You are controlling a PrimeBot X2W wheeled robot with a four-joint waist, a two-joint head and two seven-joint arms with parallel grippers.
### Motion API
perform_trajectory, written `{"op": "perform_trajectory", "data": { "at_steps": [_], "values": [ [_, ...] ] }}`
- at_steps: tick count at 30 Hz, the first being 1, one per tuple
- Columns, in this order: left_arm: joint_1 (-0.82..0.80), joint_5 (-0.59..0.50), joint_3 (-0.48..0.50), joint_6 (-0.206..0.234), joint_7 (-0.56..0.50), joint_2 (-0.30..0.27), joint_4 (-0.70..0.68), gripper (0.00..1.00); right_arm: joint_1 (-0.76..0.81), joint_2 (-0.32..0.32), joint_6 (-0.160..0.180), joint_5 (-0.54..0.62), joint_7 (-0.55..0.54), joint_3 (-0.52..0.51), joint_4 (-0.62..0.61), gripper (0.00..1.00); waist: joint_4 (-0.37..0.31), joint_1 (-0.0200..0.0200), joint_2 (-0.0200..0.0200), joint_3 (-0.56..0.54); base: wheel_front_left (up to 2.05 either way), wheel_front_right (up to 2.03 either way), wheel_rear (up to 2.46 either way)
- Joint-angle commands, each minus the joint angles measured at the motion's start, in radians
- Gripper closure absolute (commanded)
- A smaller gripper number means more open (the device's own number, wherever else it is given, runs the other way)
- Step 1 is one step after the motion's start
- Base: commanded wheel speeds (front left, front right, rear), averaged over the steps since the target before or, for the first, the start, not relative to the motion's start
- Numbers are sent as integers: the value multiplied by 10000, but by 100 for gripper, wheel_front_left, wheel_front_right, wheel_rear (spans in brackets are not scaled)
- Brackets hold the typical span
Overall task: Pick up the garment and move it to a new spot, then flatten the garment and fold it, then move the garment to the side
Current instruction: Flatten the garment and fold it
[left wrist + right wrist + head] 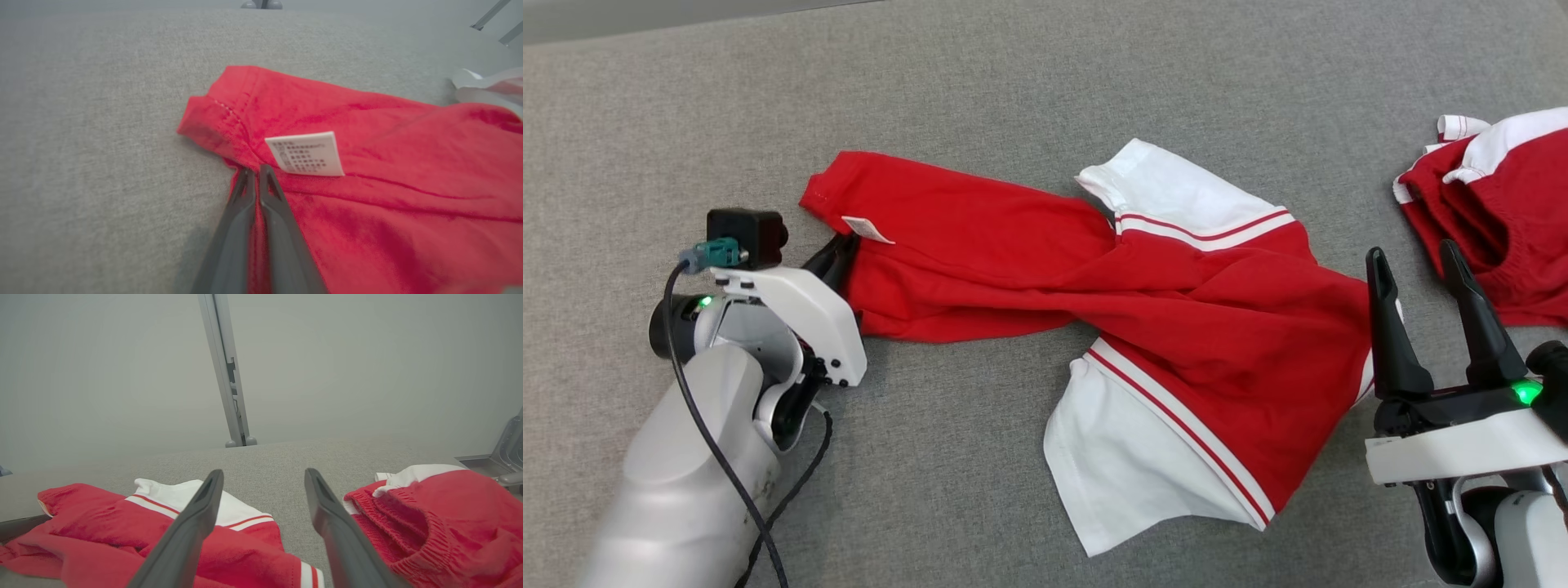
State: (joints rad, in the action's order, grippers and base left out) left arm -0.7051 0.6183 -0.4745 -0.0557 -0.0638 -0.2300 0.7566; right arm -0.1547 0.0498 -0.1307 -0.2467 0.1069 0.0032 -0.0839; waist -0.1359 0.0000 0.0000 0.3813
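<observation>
The garment [1176, 327] is a red shirt with white, red-striped sleeves, lying twisted and rumpled across the grey cloth surface [1013, 82]. At its left end, just below the white care label [867, 229], my left gripper [837, 253] pinches the hem. In the left wrist view the two fingers of that gripper [254, 171] are pressed together with red cloth [388, 163] between them, beside the label [308, 154]. My right gripper [1413, 257] stands open at the shirt's right edge, nothing between its fingers. The right wrist view has it [263, 475] above the grey cloth beside the shirt.
A second red and white garment [1494, 212] with an elastic waistband lies bunched at the far right, close to my right gripper; the right wrist view has it [441, 514] at the right. A metal post [229, 375] stands beyond the surface's far edge.
</observation>
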Motion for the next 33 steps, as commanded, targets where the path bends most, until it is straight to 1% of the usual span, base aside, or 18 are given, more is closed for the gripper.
{"op": "perform_trajectory", "data": {
  "at_steps": [1,5,6,10,13,17,21,22,23,30,31,33],
  "values": [
    [446,75,51,115,138,-34,52,100,24,32,-4,-23,71,-95,-3,0,74,0,0,-75,0,0,0],
    [1199,279,299,310,778,-48,-423,100,159,32,-4,8,28,-226,-56,0,269,0,0,-233,0,0,0],
    [1199,279,299,310,778,-48,-423,100,159,32,-4,8,28,-226,-56,0,269,0,0,-233,0,0,0],
    [2093,293,298,506,1137,-97,-1193,100,228,33,-4,-5,-49,-427,-155,0,515,0,0,-369,0,0,0],
    [2782,322,335,806,1278,-194,-1941,100,277,33,-4,29,-88,-450,-176,0,611,0,0,-459,0,0,0],
    [3678,433,509,1326,1312,-361,-2986,100,305,33,-4,41,-159,-445,-181,0,685,0,0,-545,0,0,0],
    [4407,536,497,1580,1219,-384,-3913,100,345,34,-4,45,-203,-438,-189,0,700,0,0,-635,0,0,0],
    [4578,585,495,1640,1175,-395,-4112,60,354,34,-4,58,-216,-456,-189,0,704,0,0,-675,0,0,0],
    [4688,577,537,1735,1260,-425,-4319,0,365,36,-4,64,-220,-488,-201,0,714,0,0,-721,0,0,0],
    [5135,-2,1043,2554,2420,-722,-5919,0,375,36,-4,319,-352,-798,-410,0,879,0,0,-1111,0,0,0],
    [5119,-202,1221,2766,2689,-827,-6364,0,408,37,-4,404,-438,-853,-479,0,942,0,0,-1246,0,0,0],
    [5083,-407,1405,2920,2893,-958,-6833,0,439,53,-4,456,-535,-900,-536,0,1007,0,0,-1374,0,0,0]
  ]
}}
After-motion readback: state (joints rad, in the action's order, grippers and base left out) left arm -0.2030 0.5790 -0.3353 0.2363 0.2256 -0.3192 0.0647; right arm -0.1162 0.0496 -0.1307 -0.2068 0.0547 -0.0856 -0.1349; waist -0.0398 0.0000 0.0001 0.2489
